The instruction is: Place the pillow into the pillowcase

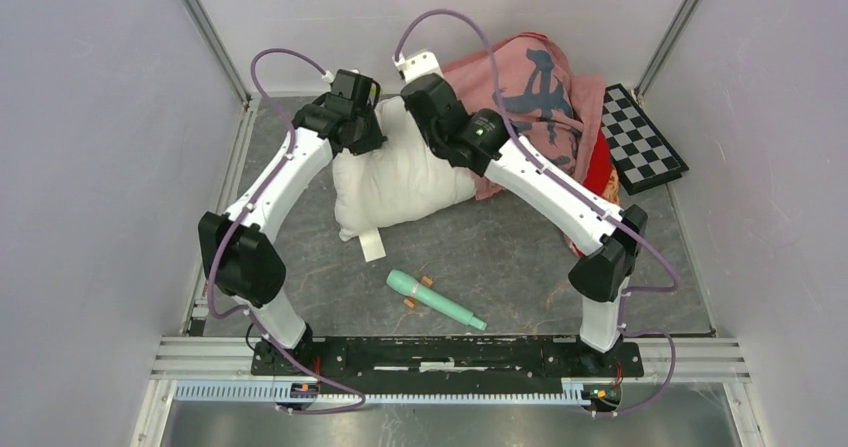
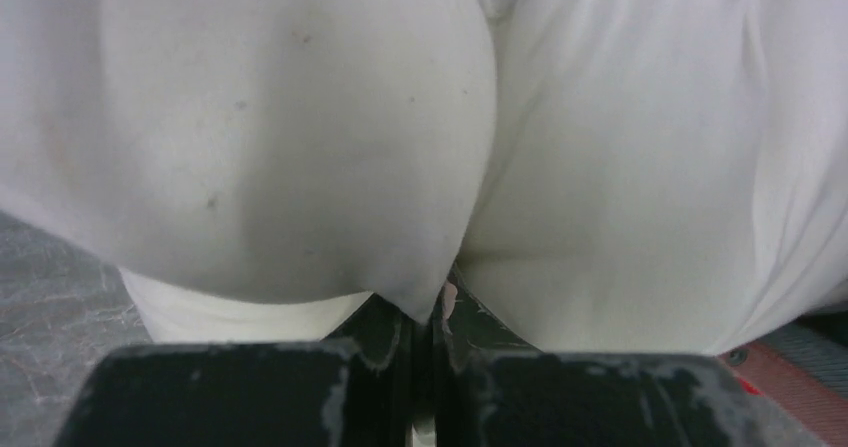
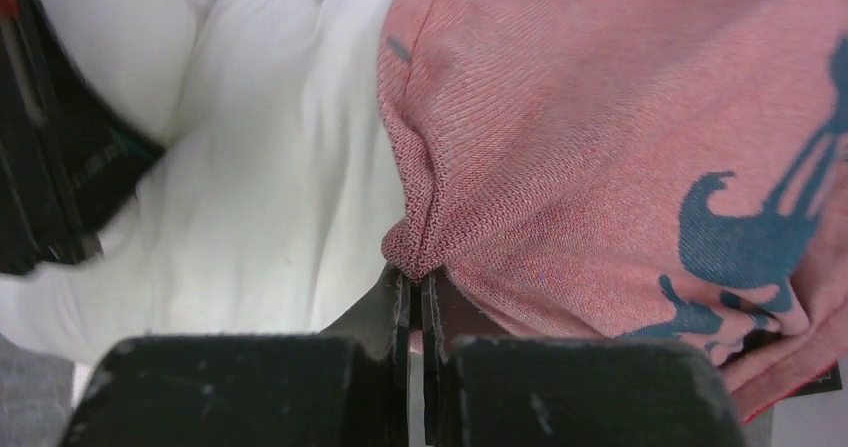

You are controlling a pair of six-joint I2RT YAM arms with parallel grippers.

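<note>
Two grippers clamped: left gripper (image 2: 435,312) on a white pillow (image 2: 280,127) fold, overhead view's upper centre; right gripper (image 3: 415,287) on the pinkish pillowcase (image 3: 600,117) hem, adjacent right.

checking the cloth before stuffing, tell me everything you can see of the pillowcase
The pillowcase is faded pinkish-red, knit-looking fabric with dark blue animal figures; a brighter red side shows at its lower right. It lies bunched at the back, its open edge against the pillow, beside a checkerboard. The right hand pinches a fold of that edge.
</note>
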